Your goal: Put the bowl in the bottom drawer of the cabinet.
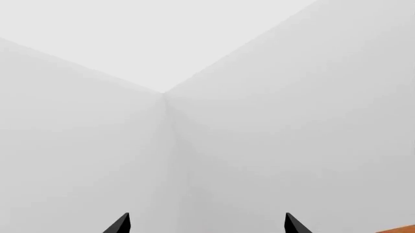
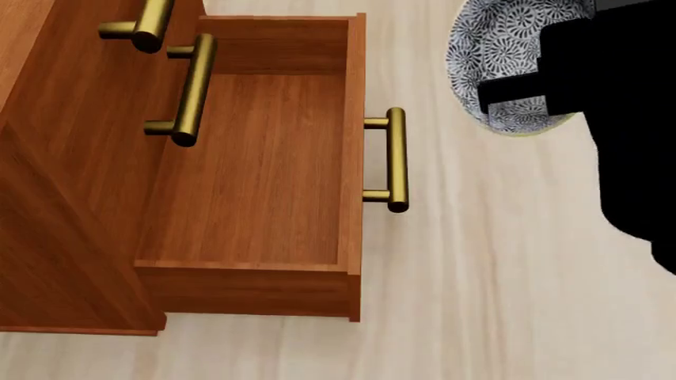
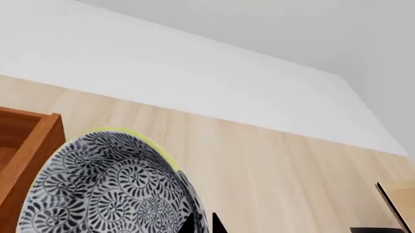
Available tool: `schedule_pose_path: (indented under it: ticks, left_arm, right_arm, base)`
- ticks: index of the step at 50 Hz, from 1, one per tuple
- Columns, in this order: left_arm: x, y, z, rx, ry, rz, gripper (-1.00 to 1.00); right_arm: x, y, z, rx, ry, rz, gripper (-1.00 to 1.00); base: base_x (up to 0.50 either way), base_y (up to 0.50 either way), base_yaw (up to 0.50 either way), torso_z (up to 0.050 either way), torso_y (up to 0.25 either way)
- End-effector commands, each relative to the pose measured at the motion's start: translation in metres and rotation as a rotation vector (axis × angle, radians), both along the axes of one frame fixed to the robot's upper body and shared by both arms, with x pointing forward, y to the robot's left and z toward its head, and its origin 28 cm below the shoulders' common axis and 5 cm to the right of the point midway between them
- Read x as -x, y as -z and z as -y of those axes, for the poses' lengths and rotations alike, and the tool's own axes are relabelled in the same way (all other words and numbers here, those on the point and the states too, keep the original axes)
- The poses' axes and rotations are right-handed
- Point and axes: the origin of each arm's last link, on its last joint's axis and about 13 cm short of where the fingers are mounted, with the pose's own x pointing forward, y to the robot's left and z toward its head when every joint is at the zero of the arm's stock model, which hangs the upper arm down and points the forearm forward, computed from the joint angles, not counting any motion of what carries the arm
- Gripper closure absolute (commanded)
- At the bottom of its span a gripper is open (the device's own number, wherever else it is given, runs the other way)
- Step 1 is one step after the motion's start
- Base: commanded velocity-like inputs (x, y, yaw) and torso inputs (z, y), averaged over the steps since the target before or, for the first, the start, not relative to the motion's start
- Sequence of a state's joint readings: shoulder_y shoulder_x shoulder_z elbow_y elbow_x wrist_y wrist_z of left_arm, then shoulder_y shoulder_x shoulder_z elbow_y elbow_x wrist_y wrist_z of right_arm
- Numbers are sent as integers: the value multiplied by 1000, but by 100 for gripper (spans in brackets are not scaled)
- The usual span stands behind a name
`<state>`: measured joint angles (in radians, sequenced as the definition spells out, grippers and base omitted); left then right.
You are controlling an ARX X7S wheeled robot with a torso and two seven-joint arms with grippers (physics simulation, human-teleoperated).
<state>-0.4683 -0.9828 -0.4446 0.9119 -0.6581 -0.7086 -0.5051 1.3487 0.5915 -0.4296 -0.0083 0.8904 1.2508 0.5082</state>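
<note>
Right gripper [image 2: 528, 99] pinches the bowl [image 2: 496, 55] by its wall, holding it above the pale floor [image 2: 476, 261], off to the side of the drawer's brass handle [image 2: 393, 158]. Bottom drawer [image 2: 264, 166] stands pulled out of the cabinet [image 2: 53, 198], its inside bare. Left gripper [image 1: 207, 225] faces a white wall corner, fingertips spread apart.
</note>
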Motion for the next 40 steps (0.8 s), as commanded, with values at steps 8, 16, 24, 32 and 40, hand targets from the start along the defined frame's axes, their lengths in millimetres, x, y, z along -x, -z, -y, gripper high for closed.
schedule_pose_path:
  ticks: [8,16,24,32,40]
  left_arm:
    - [0,0,1,-2,2,-1,-100]
    - [1,-1,1,-5,-2,-2,-100]
    - [2,-3,1,-7,-5,-2,-100]
    - [0,-2,0,-9,-9,-3,-100]
    - [-2,-1,0,-8,-10,-7,-100]
  right_arm:
    - [-42,-21,-22,2,-66,9,100]
    - [-65,-16,-36,-24,-114,-16,100]
    - [-88,-19,-52,-36,-170,-27,100]
    - [-100,-20,-61,-47,-202,-37,100]
    - [-109,-14,-70,-62,-236,-59,100]
  base:
    - [0,0,0,0,0]
    - [0,0,0,0,0]
    - [0,0,0,0,0]
    - [0,0,0,0,0]
    - [0,0,0,0,0]
